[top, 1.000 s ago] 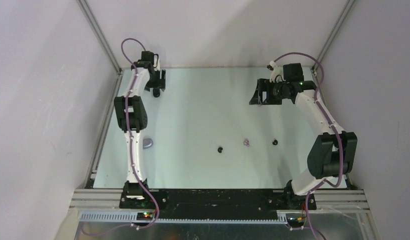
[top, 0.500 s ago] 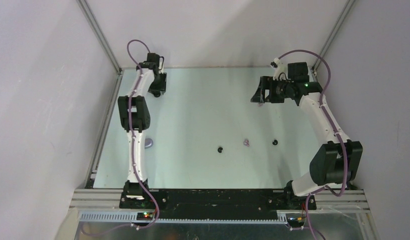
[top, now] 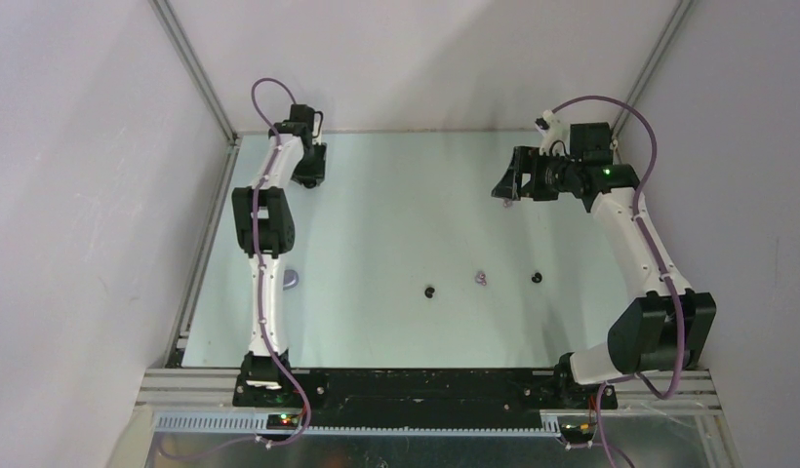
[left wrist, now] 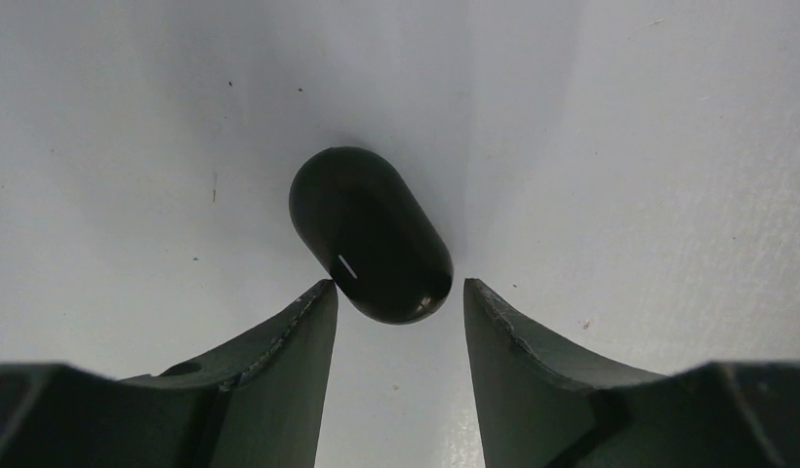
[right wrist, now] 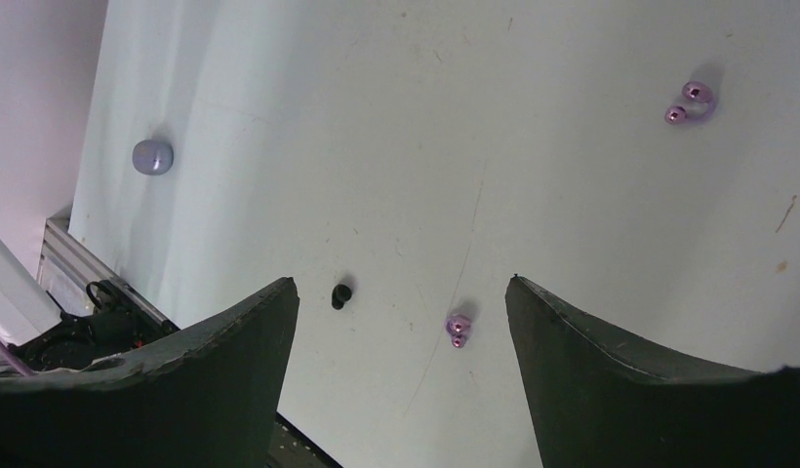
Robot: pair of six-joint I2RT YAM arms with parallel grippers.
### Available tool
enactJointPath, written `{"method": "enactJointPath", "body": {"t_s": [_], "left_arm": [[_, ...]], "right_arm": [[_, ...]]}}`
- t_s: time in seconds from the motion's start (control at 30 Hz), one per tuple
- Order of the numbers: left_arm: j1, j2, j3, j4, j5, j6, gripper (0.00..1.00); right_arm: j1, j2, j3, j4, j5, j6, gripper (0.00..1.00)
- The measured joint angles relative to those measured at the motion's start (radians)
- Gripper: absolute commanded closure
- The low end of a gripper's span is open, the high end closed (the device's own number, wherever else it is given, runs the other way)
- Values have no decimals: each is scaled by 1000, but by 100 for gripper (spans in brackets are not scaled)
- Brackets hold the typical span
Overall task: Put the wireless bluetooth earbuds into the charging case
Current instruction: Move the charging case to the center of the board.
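Pale grey walls (top: 84,195) close in a smooth, matt, pale green table (top: 396,214) edged by aluminium rails (top: 203,244). Wide room separates the two grippers.

Left arm (top: 262,219), white with black joints, reaches to the far-left corner, close to rail and wall. Right arm (top: 635,234) bends towards the far-right area.

Left gripper (left wrist: 398,285): fingers spread, low over the table, astride the near end of the black case (left wrist: 369,234). This case is a glossy rounded capsule lying flat, angled across the gap. Whether the left fingertip touches it cannot be told, and in the overhead view the case merges with the gripper.

Right gripper (right wrist: 404,280): wide apart, holding nothing, raised above the table.

Pale purple case (top: 292,281), a rounded pebble, lies near the left edge and is partly hidden overhead by the left arm.

Left black earbud (top: 430,292), purple earbud (top: 482,279) and right black earbud (top: 537,278) lie loose in a row at mid-table, apart from one another and outside either case. The right black earbud is cut off from the right wrist view.

A second purple piece (right wrist: 694,100), horseshoe-shaped with two glossy beads, shows in the right wrist view. Its place overhead is just below the right gripper's fingertips.
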Motion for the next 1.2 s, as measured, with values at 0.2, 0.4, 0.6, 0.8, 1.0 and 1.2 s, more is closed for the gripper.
{"method": "enactJointPath", "body": {"t_s": [0.2, 0.4, 0.6, 0.8, 1.0, 1.2], "left_arm": [[0, 4, -4, 5, 5, 3, 29], [1, -77, -170, 109, 32, 21, 1], [1, -86, -169, 116, 29, 50, 1], [1, -53, -21, 109, 27, 63, 7], [1, -34, 11, 110, 24, 63, 25], [1, 7, 11, 98, 8, 61, 44]], "right_arm": [[0, -8, -2, 1, -9, 5, 17], [0, -12, -2, 3, -11, 5, 17], [0, -12, -2, 4, -11, 6, 17], [0, -15, -2, 4, -11, 7, 17], [-4, -22, -2, 4, -12, 7, 17], [-13, -40, -2, 4, -18, 8, 17]]}}
